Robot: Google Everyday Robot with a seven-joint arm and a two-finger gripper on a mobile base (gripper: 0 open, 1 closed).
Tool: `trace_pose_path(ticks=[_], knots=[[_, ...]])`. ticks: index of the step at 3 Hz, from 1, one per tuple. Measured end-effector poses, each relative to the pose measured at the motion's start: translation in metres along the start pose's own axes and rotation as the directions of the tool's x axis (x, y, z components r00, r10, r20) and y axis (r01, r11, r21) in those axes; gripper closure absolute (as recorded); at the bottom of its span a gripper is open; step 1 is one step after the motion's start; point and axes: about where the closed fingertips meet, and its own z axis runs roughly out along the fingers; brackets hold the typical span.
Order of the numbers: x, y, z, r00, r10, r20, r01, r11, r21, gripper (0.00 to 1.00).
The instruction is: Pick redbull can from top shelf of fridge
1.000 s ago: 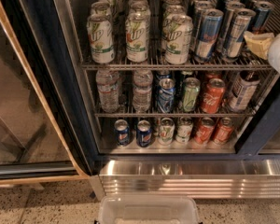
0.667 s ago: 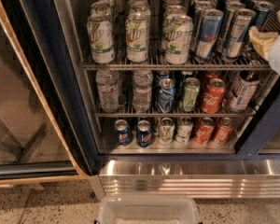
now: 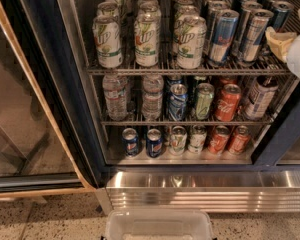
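Several slim blue-and-silver redbull cans [image 3: 222, 36] stand in rows on the right part of the top shelf [image 3: 140, 71] of the fridge [image 3: 45, 59]. My gripper [image 3: 289, 25] comes in from the right edge at top-shelf height, just right of the front redbull can [image 3: 255, 34]. Its pale fingers [image 3: 277, 39] are spread apart and hold nothing. One finger lies close beside that front can. The arm behind the gripper is cut off by the picture's edge.
Wider white-green 7UP cans [image 3: 107, 41] fill the left of the top shelf. Water bottles [image 3: 115, 96] and mixed soda cans [image 3: 227, 101] stand on the two lower racks. The glass door [image 3: 20, 109] is at the left. A white bin [image 3: 157, 226] sits below the ribbed steel base panel [image 3: 205, 189].
My gripper has shifted slightly right and up at the top shelf's right end. The cans have not moved.
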Motion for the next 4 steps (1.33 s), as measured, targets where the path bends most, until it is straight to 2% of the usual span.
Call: trace_pose_path(ticks=[3, 4], knots=[[0.021, -0.019, 0.031, 0.999, -0.01, -0.031, 0.012, 0.9992, 0.037, 0.47], [0.027, -0.02, 0.038, 0.999, -0.017, -0.043, 0.019, 0.9991, 0.037, 0.43]])
